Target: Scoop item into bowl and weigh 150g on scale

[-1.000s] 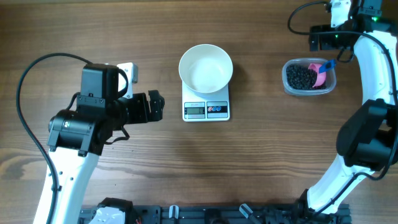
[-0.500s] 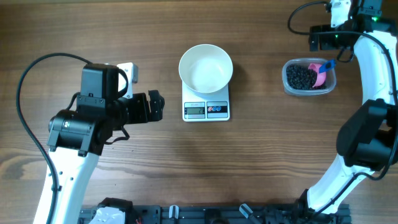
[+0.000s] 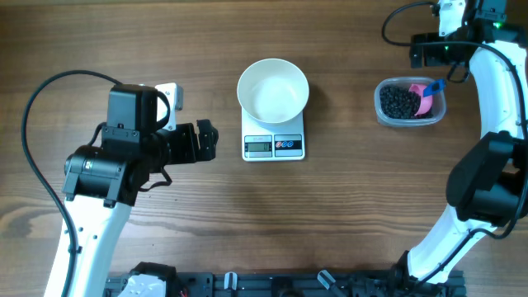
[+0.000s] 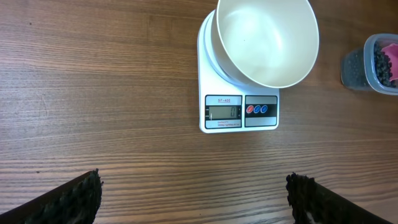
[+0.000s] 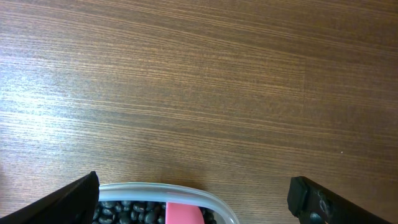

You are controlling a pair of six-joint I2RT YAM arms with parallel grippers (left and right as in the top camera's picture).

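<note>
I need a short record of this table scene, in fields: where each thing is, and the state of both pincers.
bowl: white, empty, standing on the scale
scale: in the middle, display shows zero
item: black beans, in the clear tub at the right
scoop: pink, lying in the tub on the beans
left pincer: open, empty, left of the scale
right pincer: open, empty, over the tub's far rim

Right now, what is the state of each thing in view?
bowl, empty, on the scale
scale, on, reads zero
beans, in the tub, none in the bowl
tub, uncovered
scoop, lying in the tub, unheld
left tool, open, empty
right tool, open, empty
</note>
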